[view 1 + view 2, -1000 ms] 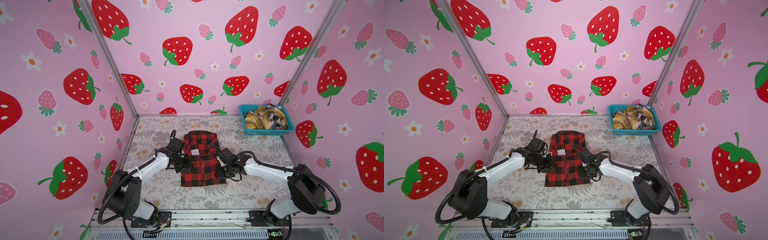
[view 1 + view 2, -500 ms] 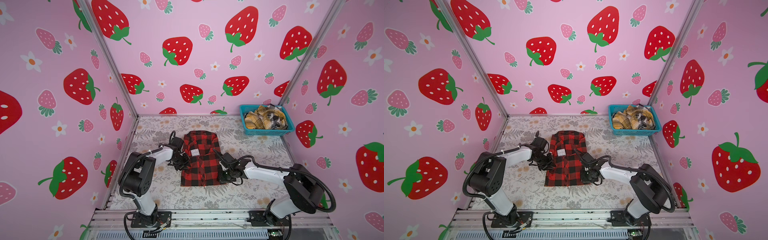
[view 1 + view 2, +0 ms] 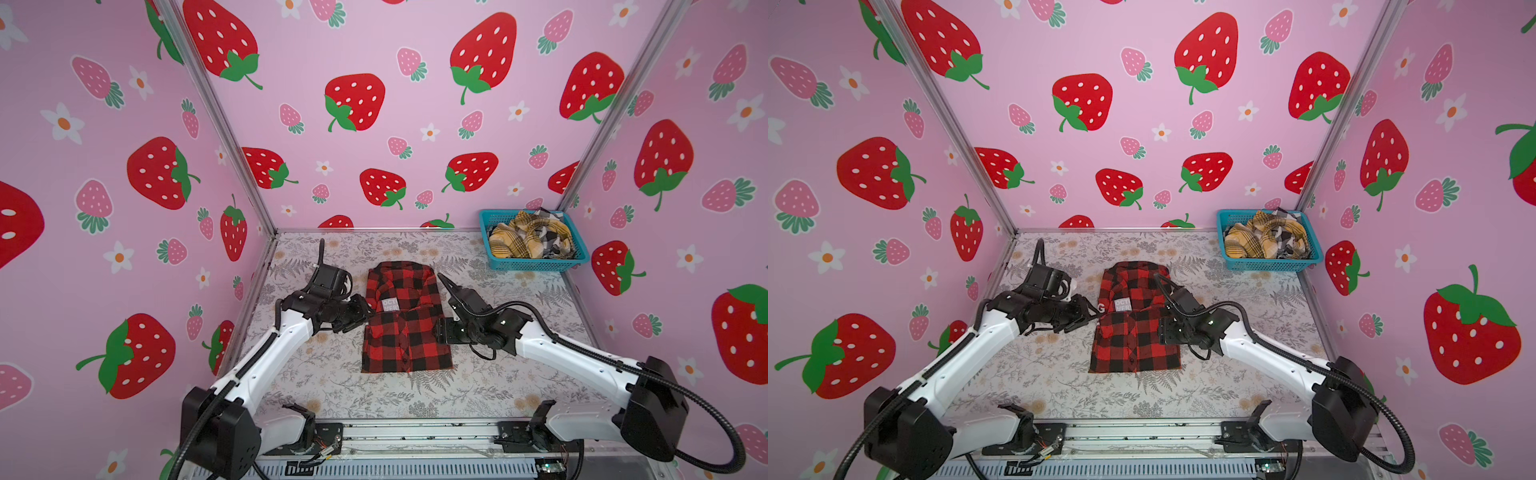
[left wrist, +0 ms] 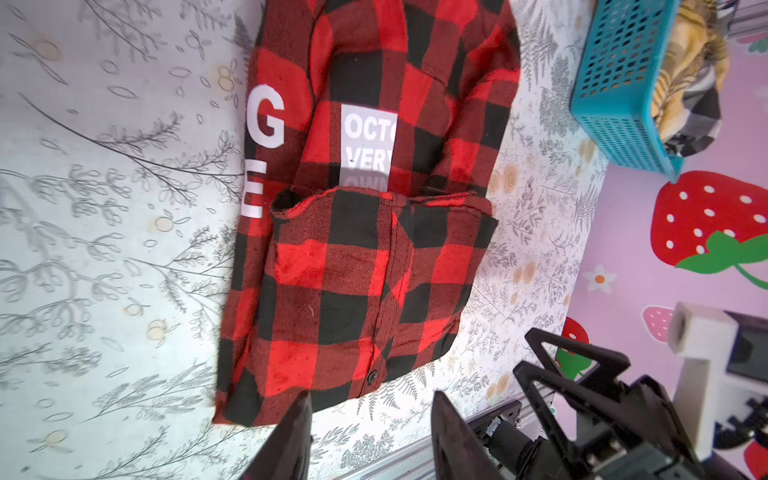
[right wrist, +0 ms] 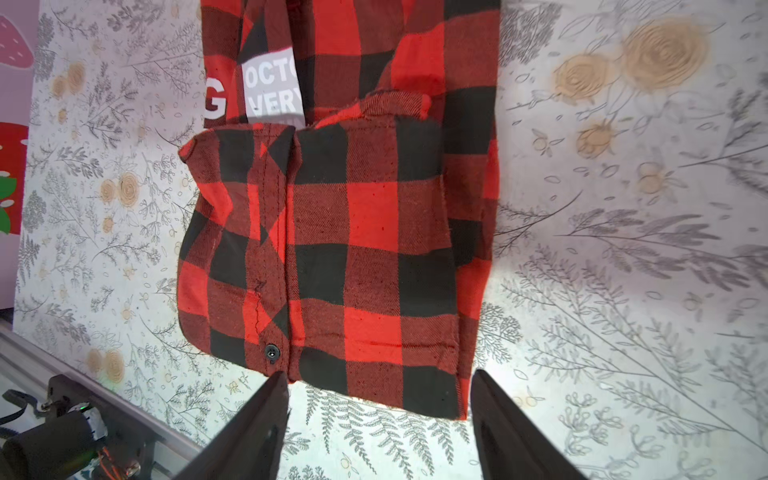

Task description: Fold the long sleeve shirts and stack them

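Shirts first: the red-and-black shirt (image 3: 405, 328) lies flat in the middle of the table (image 3: 332, 386), folded narrow, with its near half doubled over onto the far half. The upper layer's edge crosses just under a white patch of block lettering, and a white G shows on the side toward the left arm. At that side's edge of the cloth hovers the left gripper (image 4: 370, 399), jaws parted with nothing between them. The right gripper (image 5: 379, 374) is at the opposite edge, jaws likewise spread and empty. Neither set of fingertips brushes the fabric. In both top views the two arms reach in well above the table from the near rail, one on each side of the shirt. The teal basket (image 3: 536, 264) stands in the far right corner of the table, well apart from the folded shirt. The mustard-yellow plaid shirt (image 3: 519, 241) is crumpled inside it, with the black-white plaid shirt (image 3: 550, 235) bunched against it
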